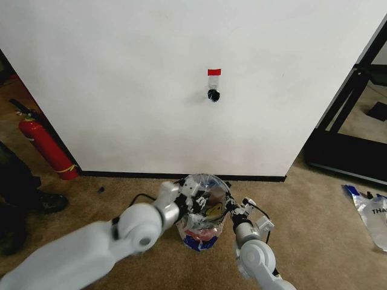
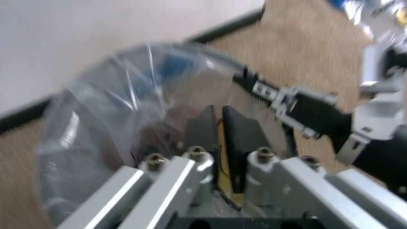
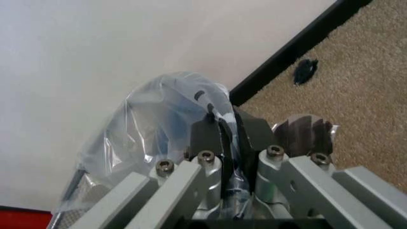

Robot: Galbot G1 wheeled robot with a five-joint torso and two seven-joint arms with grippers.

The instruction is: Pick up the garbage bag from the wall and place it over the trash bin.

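Legible text: one item. The spare plastic bag (image 1: 370, 212), lying on the carpet well to the right of the trash bin (image 1: 202, 211), carries dark print reading "THA", cut off at the picture edge. Print on the garbage bag (image 1: 205, 202) over the bin is unreadable.

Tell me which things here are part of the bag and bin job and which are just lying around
Part of the job:
- garbage bag, draped over the bin
- trash bin
- left gripper, still closing
- right gripper, shut on the bag
- wall with its black hook

Just lying about:
- red fire extinguisher
- other plastic bag on the carpet
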